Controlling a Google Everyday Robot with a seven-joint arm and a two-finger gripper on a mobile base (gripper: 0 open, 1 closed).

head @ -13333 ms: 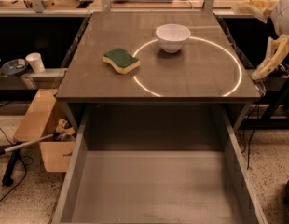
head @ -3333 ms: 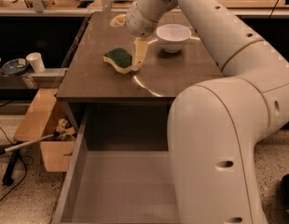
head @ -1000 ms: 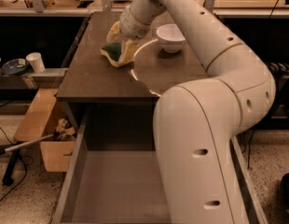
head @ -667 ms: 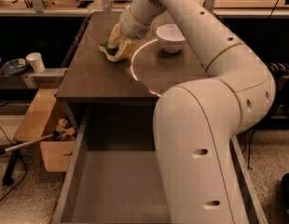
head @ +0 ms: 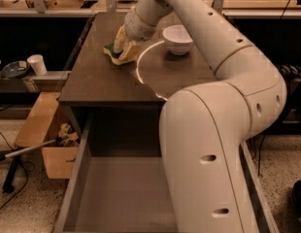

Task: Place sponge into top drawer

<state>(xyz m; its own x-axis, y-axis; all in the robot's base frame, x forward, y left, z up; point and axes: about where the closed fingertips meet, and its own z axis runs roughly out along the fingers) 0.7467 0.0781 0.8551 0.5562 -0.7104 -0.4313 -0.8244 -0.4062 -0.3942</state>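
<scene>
The sponge point(head: 110, 49), dark green on yellow, lies at the back left of the brown table point(head: 94, 79). Only its left end and front edge show. My gripper point(head: 125, 45) has come down over it from the right, and its yellowish fingers point(head: 120, 37) straddle and close on it. The sponge still rests on the tabletop. The top drawer point(head: 75, 178) is pulled out wide open below the table's front edge, with its flat grey bottom bare where it shows. My arm point(head: 213, 144) hides its right part.
A white bowl point(head: 177, 38) stands on the table just right of the gripper. A ring of light lies on the tabletop. A cardboard box point(head: 41, 130) and a white cup point(head: 38, 64) on a side shelf are at the left.
The gripper has moved left from off the table's right side onto the sponge and settled lower over it, now covering most of it. The sponge has shifted a little back and left on the table.
</scene>
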